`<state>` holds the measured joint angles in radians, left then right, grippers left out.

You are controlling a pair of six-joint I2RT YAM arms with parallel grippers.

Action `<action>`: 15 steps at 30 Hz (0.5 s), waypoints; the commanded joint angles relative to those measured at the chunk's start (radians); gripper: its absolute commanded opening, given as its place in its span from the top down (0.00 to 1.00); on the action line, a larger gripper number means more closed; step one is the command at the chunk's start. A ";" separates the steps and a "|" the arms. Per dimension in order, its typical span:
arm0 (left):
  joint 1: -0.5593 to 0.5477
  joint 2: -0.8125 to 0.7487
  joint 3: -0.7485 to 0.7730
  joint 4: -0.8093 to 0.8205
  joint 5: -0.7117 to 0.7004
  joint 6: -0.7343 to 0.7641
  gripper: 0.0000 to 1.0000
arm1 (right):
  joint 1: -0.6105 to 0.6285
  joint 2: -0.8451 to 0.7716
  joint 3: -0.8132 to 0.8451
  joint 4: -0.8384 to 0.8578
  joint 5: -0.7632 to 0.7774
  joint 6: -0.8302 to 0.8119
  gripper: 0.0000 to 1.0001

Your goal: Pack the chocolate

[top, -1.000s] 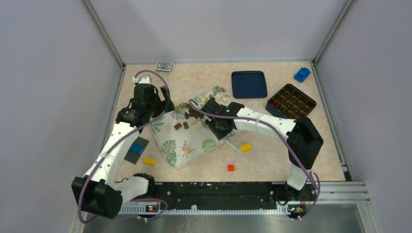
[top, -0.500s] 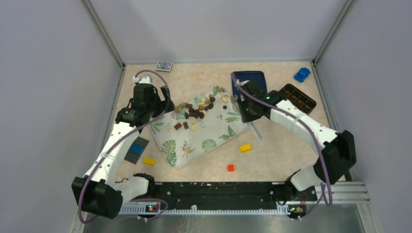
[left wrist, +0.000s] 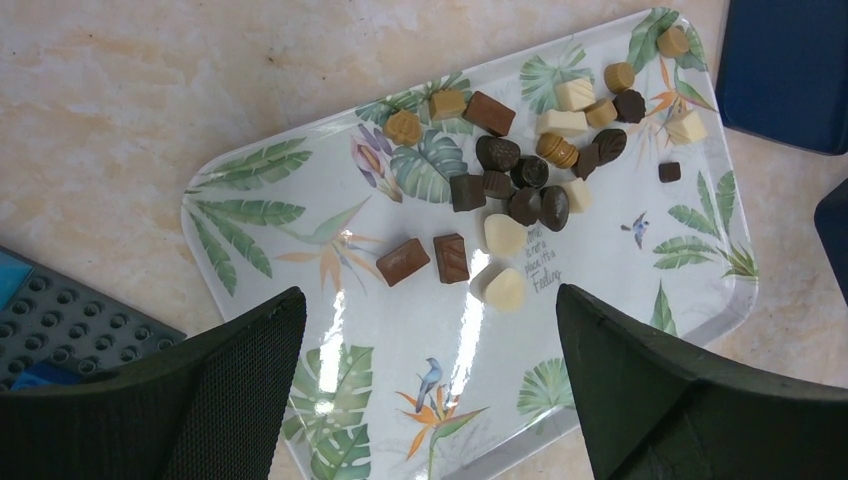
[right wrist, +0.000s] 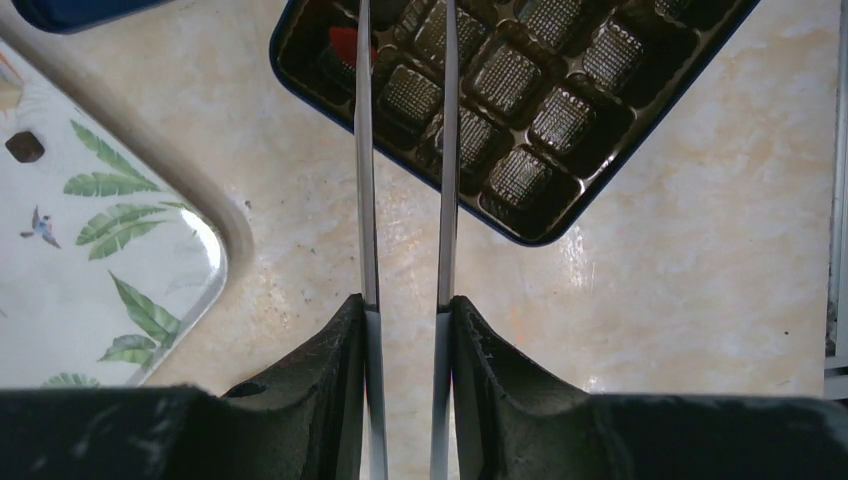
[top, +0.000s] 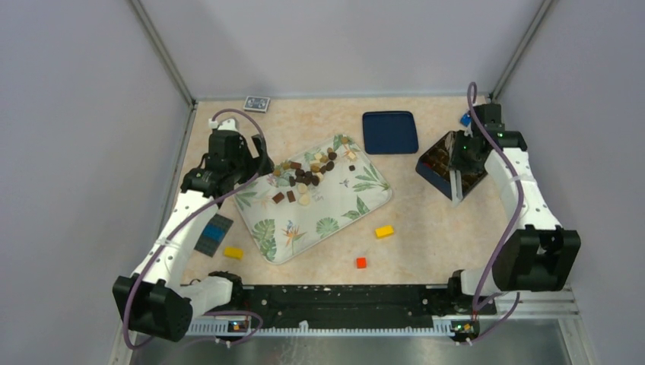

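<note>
Hovering: left tool (left wrist: 428, 310) wide over chocolate (left wrist: 527, 172) | right tool (right wrist: 405, 310) clamps tweezers (right wrist: 362, 150) over box (right wrist: 515, 180)

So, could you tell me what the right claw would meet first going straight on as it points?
Probably the compartmented chocolate box: the tweezers in the right claw point over its cavities; their height is unclear.

White link shells, black joint housings on left arm (top: 171, 236) and right arm (top: 526, 192); purple cable (top: 236, 114) looped along each. Small green light (top: 462, 138) glowed at right wrist. Black, wedge-shaped, mesh-textured fingers (left wrist: 225, 385) on left gripper (left wrist: 430, 298); right gripper (right wrist: 406, 306) had black, rough-grained ones.
</note>
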<state>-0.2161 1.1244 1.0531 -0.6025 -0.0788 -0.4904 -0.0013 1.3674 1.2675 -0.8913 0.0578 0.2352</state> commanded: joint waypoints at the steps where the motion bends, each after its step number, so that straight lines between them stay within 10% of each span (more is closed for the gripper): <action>1: 0.009 0.004 0.036 0.034 0.012 0.019 0.01 | -0.057 0.077 0.099 0.019 -0.082 -0.026 0.85; 15: 0.015 -0.017 0.025 0.024 -0.008 0.018 0.01 | -0.081 0.242 0.144 0.098 -0.075 -0.048 0.84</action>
<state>-0.2100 1.1282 1.0531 -0.6029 -0.0757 -0.4835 -0.0761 1.5951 1.3437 -0.8478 -0.0147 0.2016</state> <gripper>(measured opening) 0.987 0.300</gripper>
